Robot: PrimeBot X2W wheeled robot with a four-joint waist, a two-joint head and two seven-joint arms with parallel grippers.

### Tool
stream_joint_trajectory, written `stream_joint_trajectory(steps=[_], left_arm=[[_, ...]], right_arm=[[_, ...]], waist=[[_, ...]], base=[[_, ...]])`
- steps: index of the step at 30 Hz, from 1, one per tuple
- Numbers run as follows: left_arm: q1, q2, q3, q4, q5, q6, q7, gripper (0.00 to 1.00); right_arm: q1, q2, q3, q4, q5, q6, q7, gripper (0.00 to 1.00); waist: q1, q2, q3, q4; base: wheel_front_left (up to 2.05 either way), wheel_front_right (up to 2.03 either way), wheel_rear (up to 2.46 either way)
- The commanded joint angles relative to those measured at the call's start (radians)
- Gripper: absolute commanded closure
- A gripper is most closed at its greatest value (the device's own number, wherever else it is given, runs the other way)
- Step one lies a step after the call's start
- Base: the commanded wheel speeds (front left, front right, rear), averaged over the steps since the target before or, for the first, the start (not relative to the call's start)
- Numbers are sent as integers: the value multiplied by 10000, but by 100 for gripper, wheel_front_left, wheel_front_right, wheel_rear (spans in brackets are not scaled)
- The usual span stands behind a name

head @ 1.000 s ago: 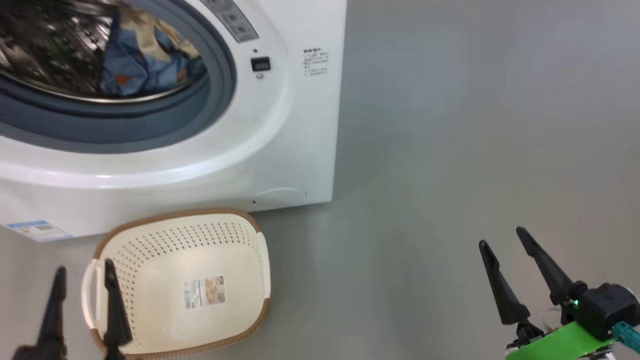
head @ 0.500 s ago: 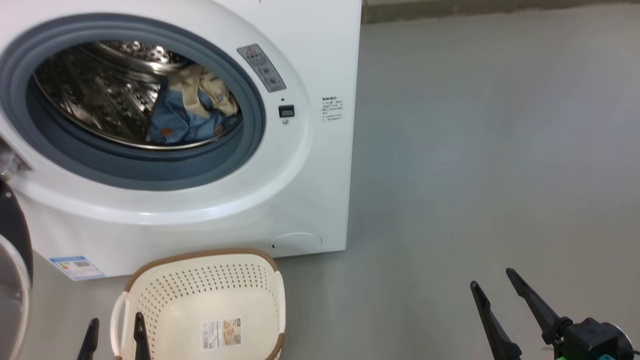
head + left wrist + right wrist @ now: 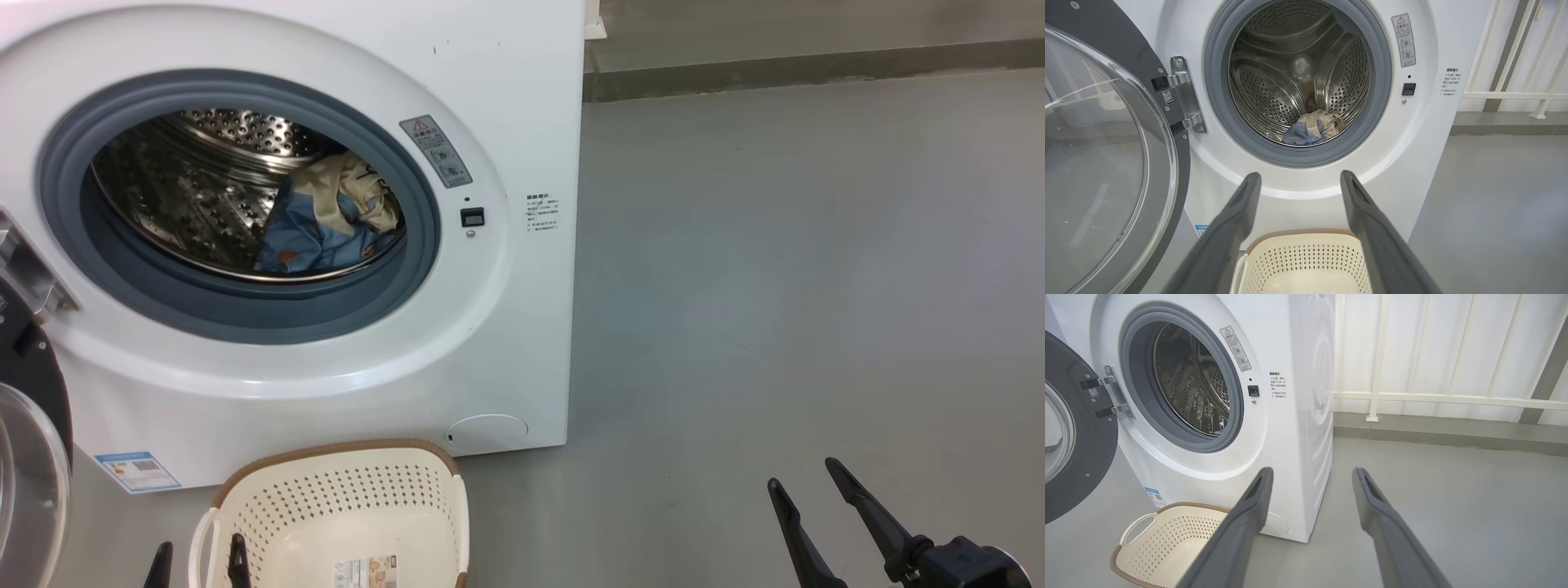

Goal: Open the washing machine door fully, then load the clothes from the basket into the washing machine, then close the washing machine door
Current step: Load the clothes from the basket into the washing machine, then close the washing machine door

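The washing machine [image 3: 522, 106] [image 3: 1425, 134] [image 3: 1306, 416] stands with its door [image 3: 28, 457] [image 3: 1102, 163] [image 3: 1069, 433] swung wide to the left. Blue and cream clothes [image 3: 326, 220] [image 3: 1312, 126] lie inside the steel drum. The cream basket [image 3: 343, 506] [image 3: 1306, 261] [image 3: 1163, 539] sits on the floor before the machine with nothing but its label in it. My left gripper [image 3: 196, 555] [image 3: 1298, 179] is open, low by the basket's left handle. My right gripper [image 3: 804, 482] [image 3: 1312, 473] is open over bare floor to the right.
Grey floor [image 3: 800, 269] stretches to the right of the machine. A white railing [image 3: 1412, 396] and a low grey kerb [image 3: 816, 69] run along the back wall.
The head camera has tilted up, so the whole picture has slid down and the drum opening and door now show. Both grippers stay open.
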Motion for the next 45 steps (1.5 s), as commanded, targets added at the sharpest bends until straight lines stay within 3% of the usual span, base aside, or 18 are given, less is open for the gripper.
stream_joint_trajectory(steps=[1,23,45], left_arm=[[-215,116,277,-273,48,53,19,0],[-246,307,51,-371,-34,227,119,0],[-285,404,-71,-221,-239,242,97,0]], right_arm=[[-114,-104,149,-241,-85,16,-48,0],[-82,-8,45,-326,-153,16,-48,0],[-87,-38,-13,-327,-117,16,-48,0]], waist=[[1,0,-4,-5],[1,0,36,58],[1,0,97,226]], base=[[0,0,0],[-5,5,0],[-103,98,5]])
